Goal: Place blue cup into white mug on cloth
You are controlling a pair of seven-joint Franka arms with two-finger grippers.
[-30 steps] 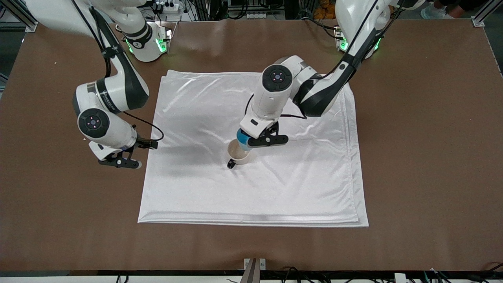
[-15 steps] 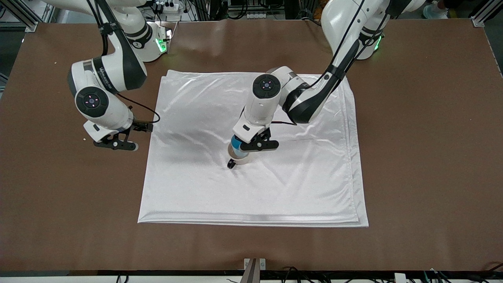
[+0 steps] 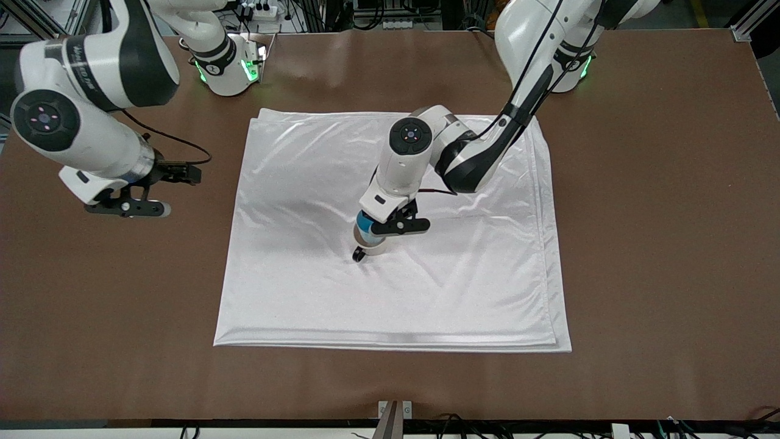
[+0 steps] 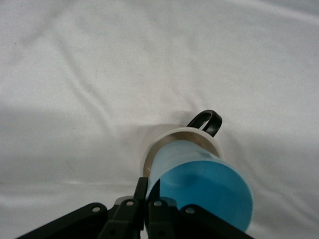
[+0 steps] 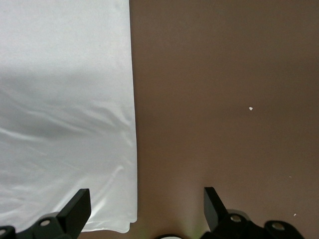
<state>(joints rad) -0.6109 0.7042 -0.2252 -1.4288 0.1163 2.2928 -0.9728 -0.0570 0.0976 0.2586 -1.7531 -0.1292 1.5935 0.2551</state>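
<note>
The white mug (image 3: 373,247) stands upright near the middle of the cloth (image 3: 426,292), its black handle toward the front camera. The blue cup (image 3: 364,224) sits with its lower part inside the mug, a little tilted. My left gripper (image 3: 373,224) is shut on the cup's rim, one finger inside and one outside. The left wrist view shows the cup (image 4: 204,189) in the mug (image 4: 167,137), the gripper (image 4: 148,186) pinching its wall, and cloth (image 4: 99,74) around. My right gripper (image 3: 125,207) is open and empty over bare table beside the cloth, toward the right arm's end.
The brown table (image 3: 658,244) surrounds the cloth on all sides. The right wrist view shows the open right gripper (image 5: 144,199) over the cloth's edge (image 5: 60,99) and bare table (image 5: 224,99). A small metal bracket (image 3: 395,407) sits at the table's front edge.
The left gripper brought the blue cup over the mug and lowered it in. The right arm drew back from the cloth's edge toward its end of the table and rose.
</note>
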